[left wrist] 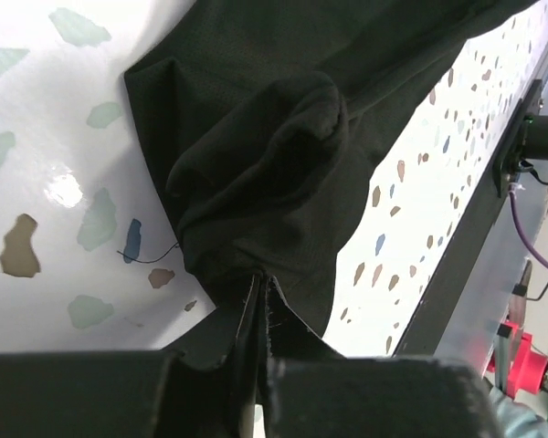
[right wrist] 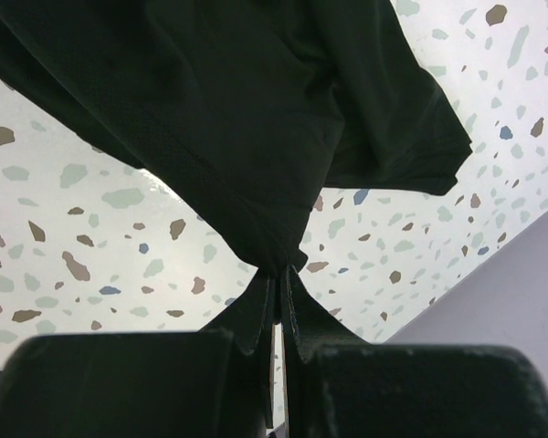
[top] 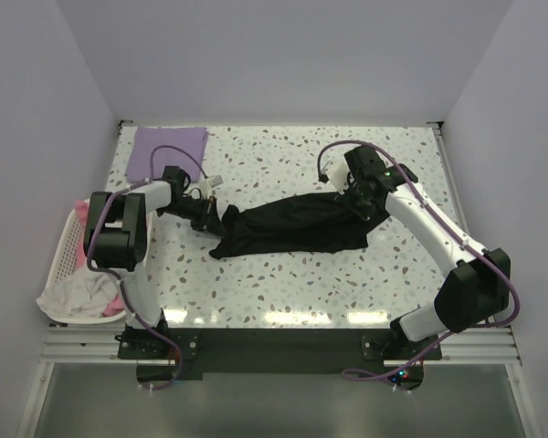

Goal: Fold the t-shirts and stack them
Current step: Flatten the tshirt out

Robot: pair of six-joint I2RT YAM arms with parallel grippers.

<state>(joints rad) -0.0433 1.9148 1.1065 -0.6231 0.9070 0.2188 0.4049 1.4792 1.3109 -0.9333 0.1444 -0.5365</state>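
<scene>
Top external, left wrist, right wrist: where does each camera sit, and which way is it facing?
Top external: above and behind the arms, looking down at the table; both arms show, left tool and right tool each shut on the black t-shirt.
Left wrist: on the left arm, looking past its own tool along the cloth and table.
Right wrist: same, from the right arm.
Shared: all three show the black t-shirt.

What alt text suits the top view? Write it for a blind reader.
A black t-shirt is held between the left gripper and right gripper, both shut on its ends, over a speckled table. A lavender t-shirt lies folded far left.
</scene>
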